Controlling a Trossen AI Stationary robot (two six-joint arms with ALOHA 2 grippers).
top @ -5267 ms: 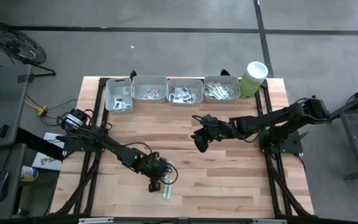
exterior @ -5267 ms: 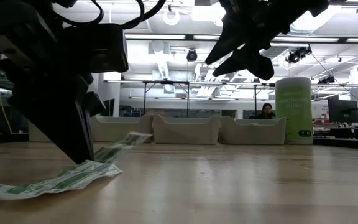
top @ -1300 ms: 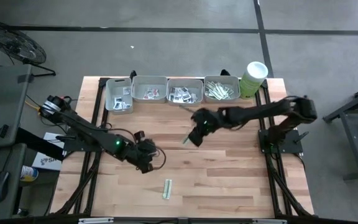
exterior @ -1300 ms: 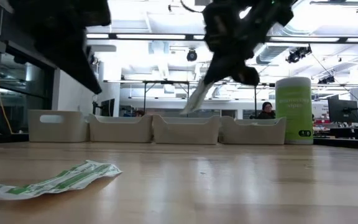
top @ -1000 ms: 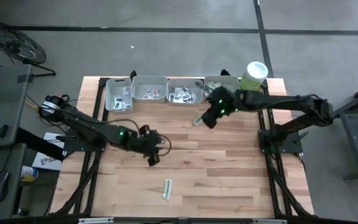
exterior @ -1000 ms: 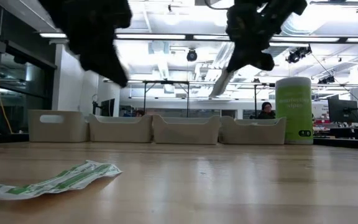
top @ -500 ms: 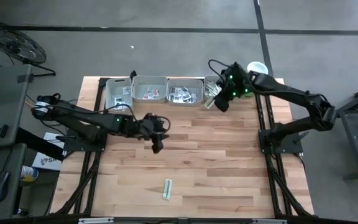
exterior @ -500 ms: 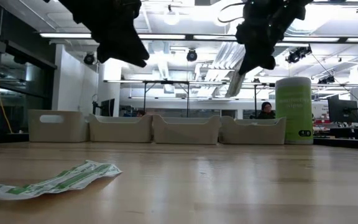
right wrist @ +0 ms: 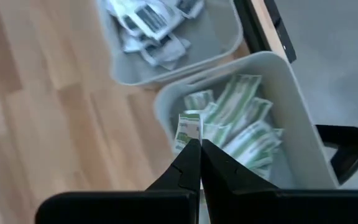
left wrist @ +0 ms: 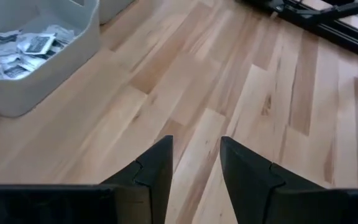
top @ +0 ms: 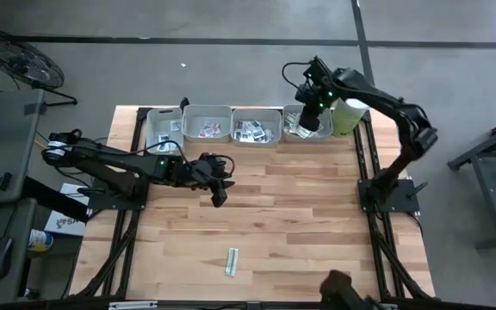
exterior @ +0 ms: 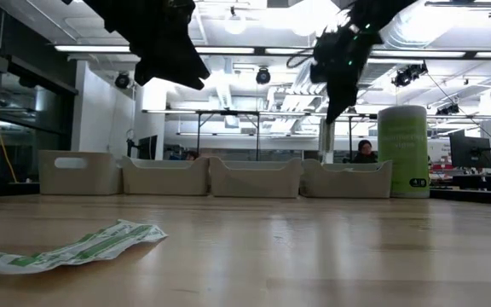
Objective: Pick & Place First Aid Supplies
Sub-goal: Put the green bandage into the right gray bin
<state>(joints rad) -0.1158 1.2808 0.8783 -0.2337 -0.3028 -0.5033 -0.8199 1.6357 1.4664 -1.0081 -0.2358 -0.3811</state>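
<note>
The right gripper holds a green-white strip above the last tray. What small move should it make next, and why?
Probably open the fingers. The right gripper is shut on a green-white strip directly over the tray that already holds matching strips, so releasing should drop it among them. The left gripper hangs open over bare table.

Four grey trays (top: 207,121); one green tub (exterior: 403,152); one loose strip (top: 232,261) on the table

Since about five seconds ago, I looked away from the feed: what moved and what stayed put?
The right gripper carried a green-white strip from mid-table to above the rightmost tray, still pinching it. The left gripper, open and empty, rose from the table's front and moved toward the middle. One strip on the table, the trays and the green tub stayed.
</note>
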